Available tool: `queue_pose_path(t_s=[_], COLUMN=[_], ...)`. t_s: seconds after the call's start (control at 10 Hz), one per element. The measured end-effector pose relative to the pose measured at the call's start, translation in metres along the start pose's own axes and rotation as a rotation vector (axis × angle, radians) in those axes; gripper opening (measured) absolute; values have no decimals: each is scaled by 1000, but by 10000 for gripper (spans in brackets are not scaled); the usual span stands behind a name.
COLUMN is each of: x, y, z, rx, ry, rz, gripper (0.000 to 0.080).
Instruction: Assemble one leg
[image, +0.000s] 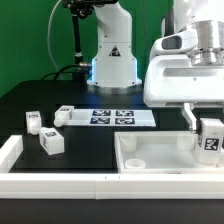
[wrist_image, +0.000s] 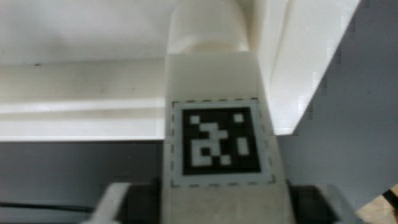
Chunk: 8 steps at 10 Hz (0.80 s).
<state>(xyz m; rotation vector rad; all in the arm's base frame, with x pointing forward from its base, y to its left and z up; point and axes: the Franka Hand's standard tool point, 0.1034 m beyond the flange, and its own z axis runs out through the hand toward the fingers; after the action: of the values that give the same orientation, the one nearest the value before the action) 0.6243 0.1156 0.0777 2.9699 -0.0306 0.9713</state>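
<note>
Half cut off at the exterior view's right edge, the claw (image: 207, 128) clenches a leg (image: 211, 141) above the tray-like part's (image: 150, 137) corner, contact unclear; only the wrist view shows the leg's tag (wrist_image: 221, 142) large.

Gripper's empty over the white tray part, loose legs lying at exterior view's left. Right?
Not empty: wrist view shows the gripper shut on a leg. Rest holds: over the tray part, loose legs at the exterior view's left.
</note>
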Motion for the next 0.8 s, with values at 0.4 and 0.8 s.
queue_pose_path(t_s=[0.4,0.8], x=[-2,7], y=[-1,1], z=[1,5], rx=[4,40], ry=[-32,-280], rz=[5,57], gripper=[645,649])
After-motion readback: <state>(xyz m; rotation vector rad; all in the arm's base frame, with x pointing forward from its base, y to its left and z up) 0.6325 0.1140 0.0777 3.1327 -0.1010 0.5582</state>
